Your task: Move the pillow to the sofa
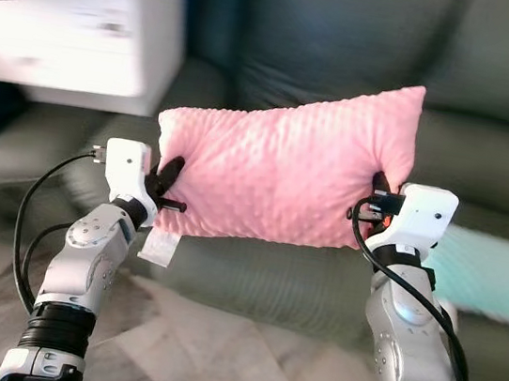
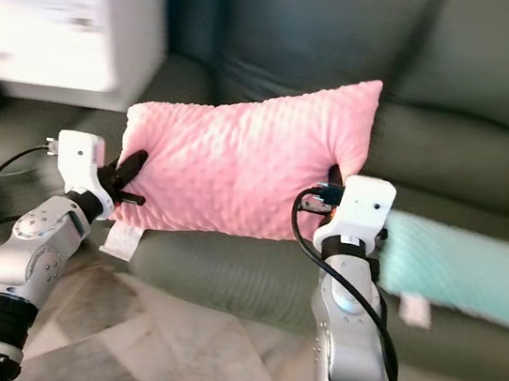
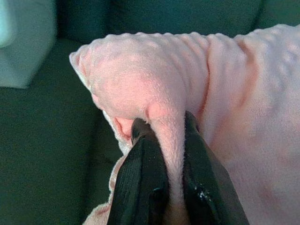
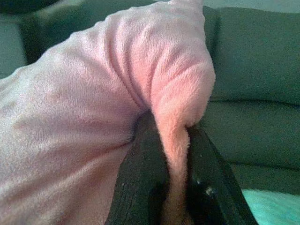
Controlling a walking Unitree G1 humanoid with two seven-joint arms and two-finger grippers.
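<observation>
A pink dotted plush pillow (image 1: 286, 167) hangs in the air between my two arms, in front of the dark green sofa (image 1: 352, 34). My left gripper (image 1: 169, 179) is shut on a fold at the pillow's left end; in the left wrist view the black fingers (image 3: 145, 183) pinch pink fabric (image 3: 168, 140). At the pillow's right end my right gripper (image 1: 382, 194) is shut on another fold, with its fingers (image 4: 145, 183) squeezing the plush (image 4: 176, 140). A white tag (image 1: 159, 246) dangles under the pillow's lower left corner.
A pale mint cushion (image 1: 494, 276) lies on the sofa seat at the right. A white box-like object (image 1: 87, 34) stands at the left by the sofa's arm. Light patterned floor (image 1: 214, 346) lies below, in front of the sofa's front edge.
</observation>
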